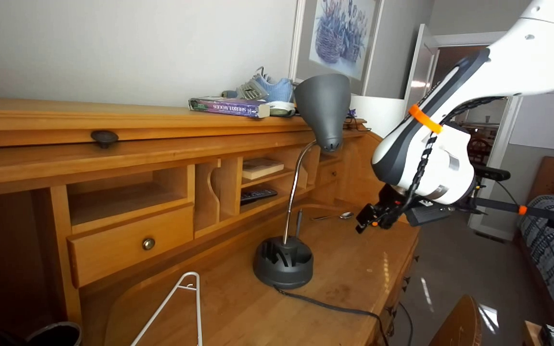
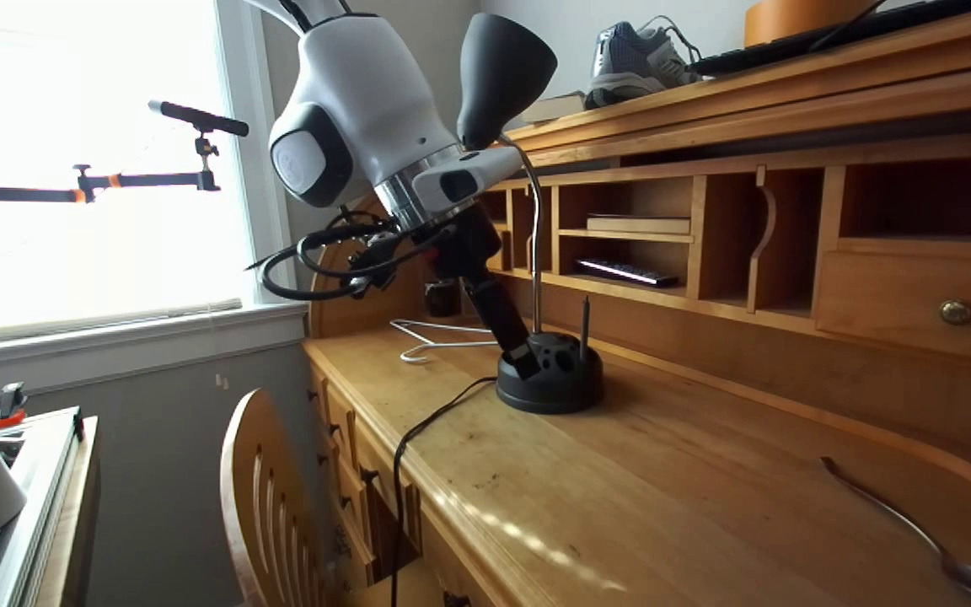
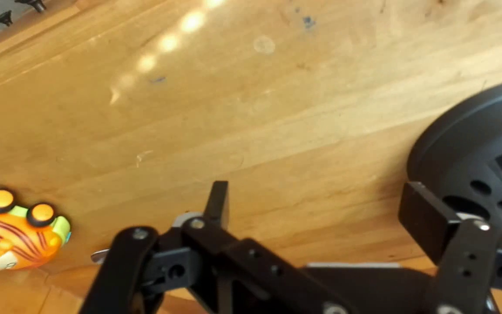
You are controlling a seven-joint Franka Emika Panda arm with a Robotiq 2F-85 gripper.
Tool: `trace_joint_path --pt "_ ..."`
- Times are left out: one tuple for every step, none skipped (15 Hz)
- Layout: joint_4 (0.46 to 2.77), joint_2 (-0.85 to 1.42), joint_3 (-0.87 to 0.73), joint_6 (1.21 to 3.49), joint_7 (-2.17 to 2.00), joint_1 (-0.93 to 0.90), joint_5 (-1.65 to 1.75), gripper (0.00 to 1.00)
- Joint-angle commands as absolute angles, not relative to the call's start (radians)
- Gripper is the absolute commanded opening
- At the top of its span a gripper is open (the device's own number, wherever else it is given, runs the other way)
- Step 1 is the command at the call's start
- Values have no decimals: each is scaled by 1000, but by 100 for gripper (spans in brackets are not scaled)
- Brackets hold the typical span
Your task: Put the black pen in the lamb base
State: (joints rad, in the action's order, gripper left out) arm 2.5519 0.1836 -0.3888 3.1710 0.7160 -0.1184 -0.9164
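The black pen stands upright in the lamb base, just right of the lamp stem in both exterior views; the pen [image 1: 299,222] shows beside the stem in an exterior view, and it also shows in an exterior view [image 2: 585,320]. The lamb base [image 1: 283,277] is a round black foot with slots and holes; it also shows in an exterior view [image 2: 549,396] and at the right of the wrist view [image 3: 456,148]. My gripper [image 3: 314,189] is open and empty above the desk, beside the base. It also shows in both exterior views [image 1: 364,226] [image 2: 523,358]. The pen does not show in the wrist view.
The lamp's grey shade [image 1: 326,108] stands high on its curved stem. The cord [image 1: 327,306] runs over the desk edge. A white hanger [image 1: 198,293], a spoon [image 1: 346,216] and an orange toy [image 3: 22,231] lie on the desk. Cubbyholes [image 2: 624,249] line the back. A chair [image 2: 270,497] stands in front.
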Motion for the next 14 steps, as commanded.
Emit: trace_joint_path --pt "2599 111 -533 3041 706 -196 -694 100" --pt "2597 95 -567 3009 699 -209 -630 100" --pt "2592 79 -603 2973 686 -224 -557 100" --pt "2584 59 -632 2935 670 -233 -489 100" --pt "2575 36 -661 2889 648 -240 -412 100" --pt "2565 12 -679 2849 623 -242 -341 100" --pt "2558 -19 -690 2810 600 -239 -274 100" --pt "2550 -56 -533 2774 558 -64 -184 100" --pt "2545 -93 -516 2725 542 -42 -138 100" --pt "2541 -131 -473 2679 529 -1 -107 100" --pt "2537 -166 -435 2632 533 35 -99 100" --pt "2534 -199 -410 2593 542 56 -106 100" --pt "2529 -227 -392 2554 557 70 -122 100" --pt "2526 -252 -382 2522 574 77 -140 100"
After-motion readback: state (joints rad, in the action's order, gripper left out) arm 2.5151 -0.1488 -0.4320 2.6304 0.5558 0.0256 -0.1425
